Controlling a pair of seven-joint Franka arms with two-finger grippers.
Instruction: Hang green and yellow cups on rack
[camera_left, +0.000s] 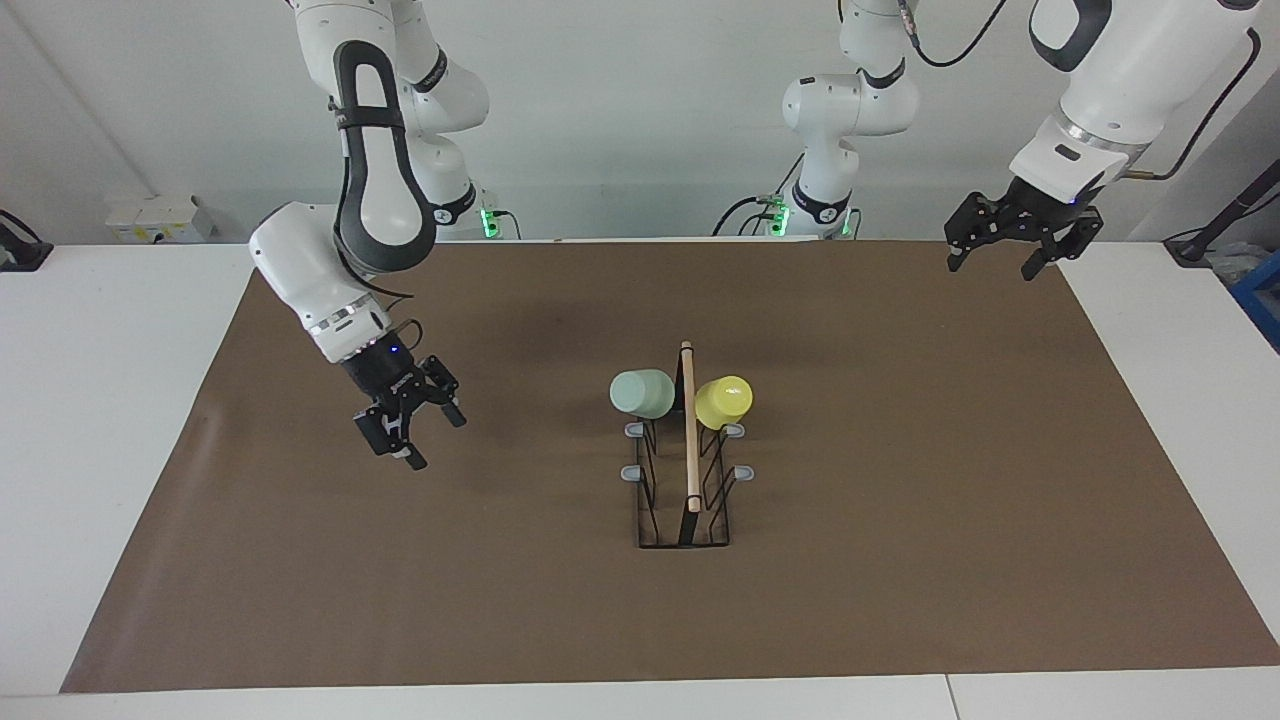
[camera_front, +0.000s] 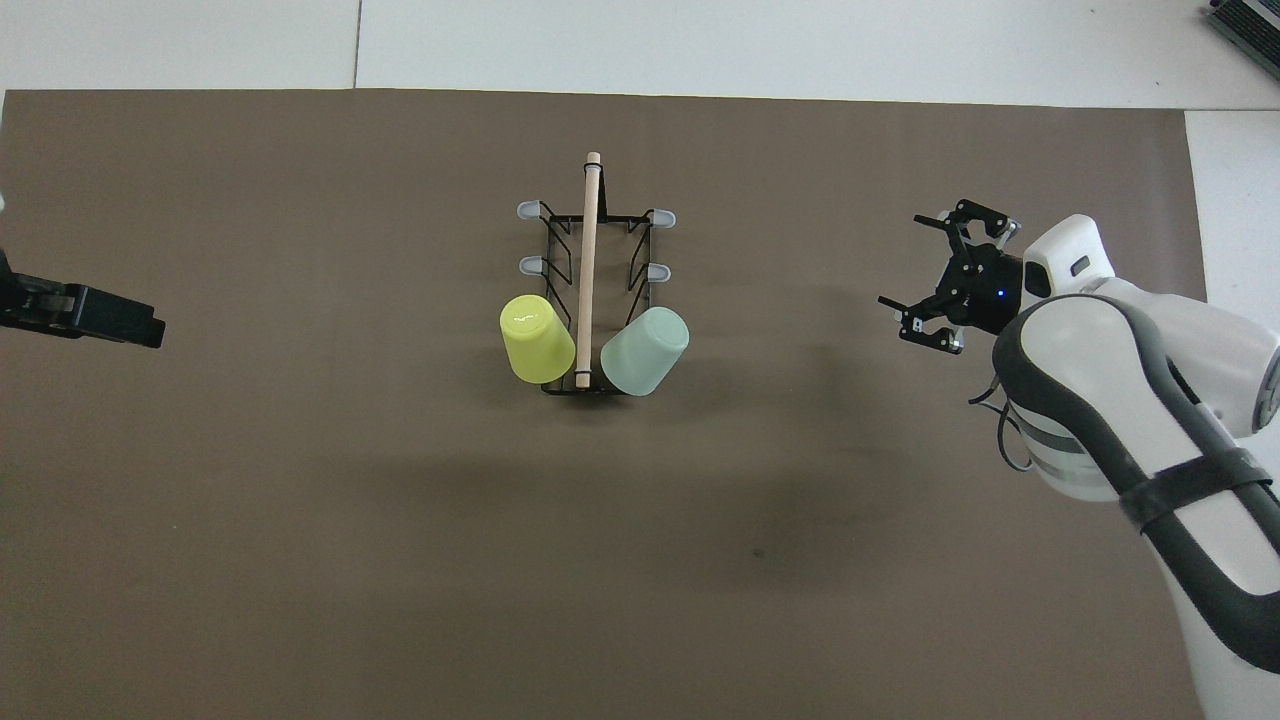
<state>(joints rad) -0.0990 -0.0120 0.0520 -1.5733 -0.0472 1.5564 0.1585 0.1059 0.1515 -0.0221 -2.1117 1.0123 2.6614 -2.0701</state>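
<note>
Green cup and yellow cup both hung upturned on rack at mat centre, on peg pair nearest robots, one each side of wooden rod. Four pegs bare. Hanging judged done; only retreat left. Right gripper over mat toward right arm's end, jaws wide, empty. Left gripper over mat edge, waiting, jaws apparently open, empty.

white rounded arms with black bands, black cables, black two-finger grippers.
</note>
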